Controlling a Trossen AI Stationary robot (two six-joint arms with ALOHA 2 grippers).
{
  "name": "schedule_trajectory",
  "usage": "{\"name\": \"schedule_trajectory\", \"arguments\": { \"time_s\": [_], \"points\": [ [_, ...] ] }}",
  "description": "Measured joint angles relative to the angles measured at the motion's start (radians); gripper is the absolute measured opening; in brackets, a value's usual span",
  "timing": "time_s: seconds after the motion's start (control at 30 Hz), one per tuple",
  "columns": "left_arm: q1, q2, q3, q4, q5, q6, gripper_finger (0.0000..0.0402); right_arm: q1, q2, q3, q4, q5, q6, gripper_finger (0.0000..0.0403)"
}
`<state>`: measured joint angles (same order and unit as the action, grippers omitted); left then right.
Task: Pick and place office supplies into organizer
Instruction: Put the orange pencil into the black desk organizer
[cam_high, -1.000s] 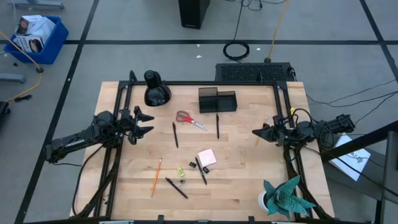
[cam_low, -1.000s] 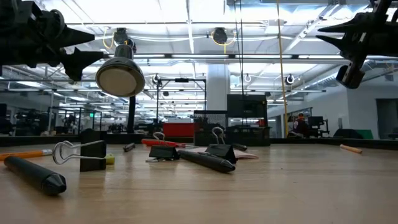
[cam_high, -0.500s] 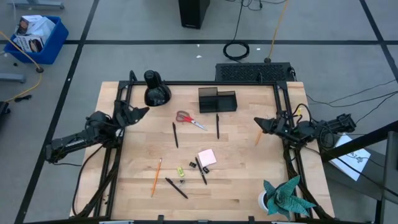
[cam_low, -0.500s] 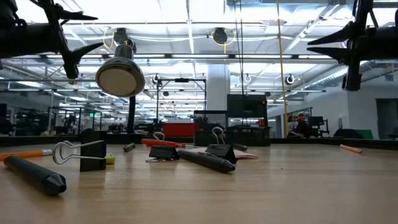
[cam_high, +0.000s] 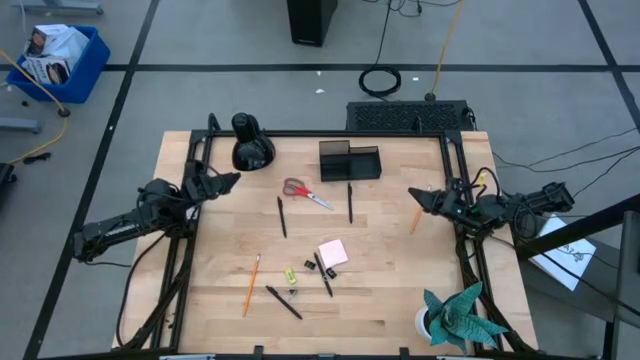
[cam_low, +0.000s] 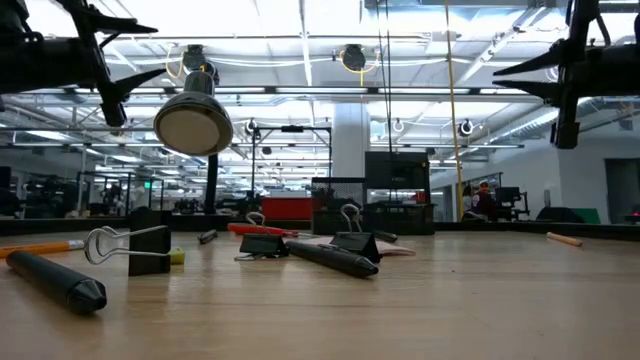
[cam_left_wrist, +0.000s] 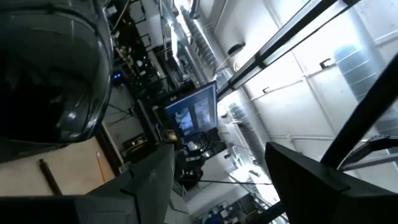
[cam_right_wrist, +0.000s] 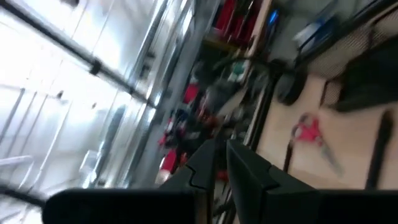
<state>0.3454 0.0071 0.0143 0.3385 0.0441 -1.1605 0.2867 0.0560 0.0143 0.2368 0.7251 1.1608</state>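
The red-handled scissors (cam_high: 305, 192) lie flat on the table in front of the black organizer (cam_high: 350, 160). Thin black pens (cam_high: 281, 216) (cam_high: 350, 202) (cam_high: 284, 302) (cam_high: 324, 275), an orange-yellow pencil (cam_high: 251, 284), a pink sticky-note pad (cam_high: 333, 252) and a yellow-green bit (cam_high: 290, 274) lie on the wood. A second pencil (cam_high: 417, 215) lies near the right side. My left gripper (cam_high: 228, 180) is open and empty, held in the air at the table's left. My right gripper (cam_high: 414, 197) is shut and empty, in the air at the right.
A rounded black bulbous object (cam_high: 250, 145) stands at the far left, close to my left gripper. A teal paper plant (cam_high: 460, 315) stands at the near right corner. In the low view, binder clips (cam_low: 130, 245) and a pen (cam_low: 55, 280) lie closest to the near edge.
My left gripper has gone toward the table's far edge, closer to the black bulbous object, and has turned about its axis. My right gripper has gone a little toward the far edge and turned too. The left one has kept nearly still for the last half second. Nothing on the table has moved.
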Motion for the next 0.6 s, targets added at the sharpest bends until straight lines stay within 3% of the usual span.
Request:
{"name": "schedule_trajectory", "arguments": {
  "time_s": [0.1,0.23,0.33,0.5,0.6],
  "points": [
    [0.0,0.0,0.0,0.002,0.005,0.015,0.0255,-0.012,0.001,0.0,0.008,0.089,-0.01,0.0034],
    [-0.001,0.0,0.0,0.0,0.047,0.054,0.0227,-0.017,0.001,0.0,0.046,0.036,-0.071,0.0034],
    [-0.001,0.0,0.0,-0.002,0.062,0.06,0.0168,-0.017,0.001,0.0,0.076,-0.038,-0.122,0.0034],
    [-0.001,0.0,0.0,-0.016,0.117,0.096,0.0037,-0.017,0.002,0.0,0.089,-0.105,-0.134,0.0034],
    [-0.001,0.0,0.0,-0.031,0.102,0.075,0.0012,-0.017,0.002,0.001,0.088,-0.156,-0.131,0.0033]
  ]
}}
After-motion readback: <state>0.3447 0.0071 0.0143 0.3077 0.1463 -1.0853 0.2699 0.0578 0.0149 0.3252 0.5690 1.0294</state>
